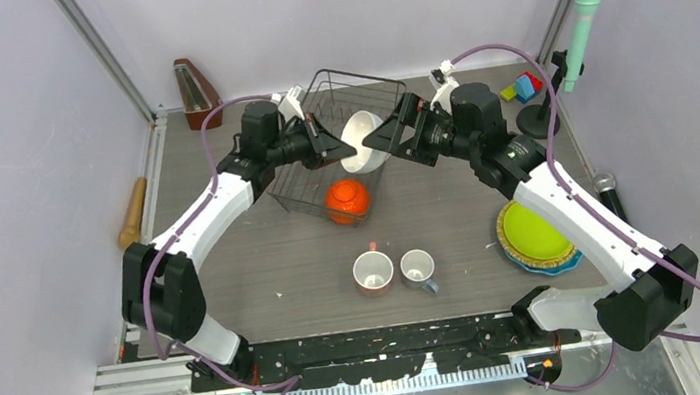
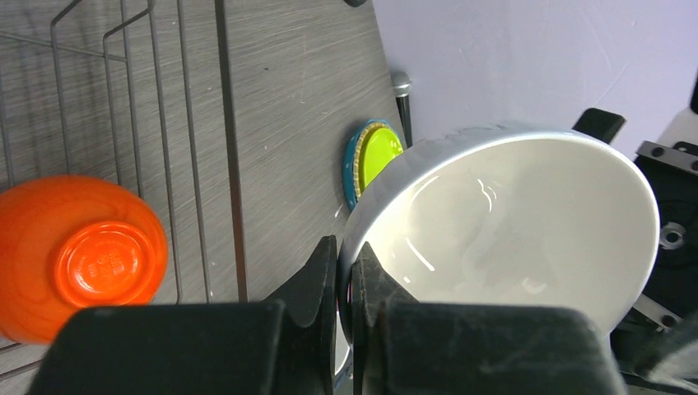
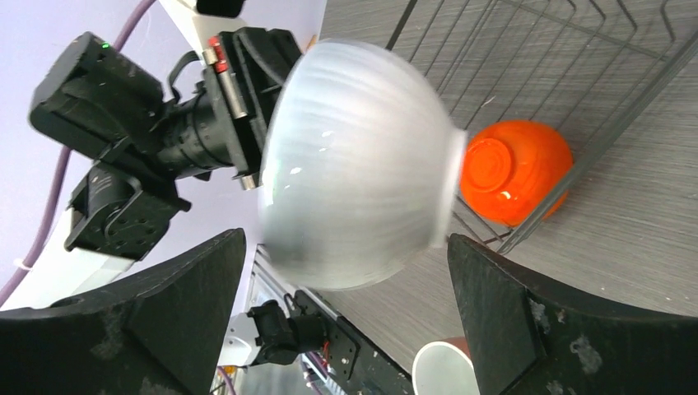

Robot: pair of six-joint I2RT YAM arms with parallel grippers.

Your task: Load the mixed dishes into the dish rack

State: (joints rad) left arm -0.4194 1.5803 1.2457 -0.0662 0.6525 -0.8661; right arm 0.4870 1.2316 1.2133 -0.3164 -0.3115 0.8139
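Note:
My left gripper is shut on the rim of the white bowl and holds it on edge above the right side of the black wire dish rack. In the left wrist view its fingers pinch the bowl's wall. My right gripper is open just right of the bowl. In the right wrist view the blurred bowl sits ahead of its wide-spread jaws, apart from them. The orange bowl lies upside down at the rack's near corner. The pink mug and grey mug stand side by side near the front.
The stack of plates, lime-green on top, lies at the right, under my right forearm. Toy blocks and a green microphone on a stand are at the back right. A wooden metronome and a rolling pin are at the left.

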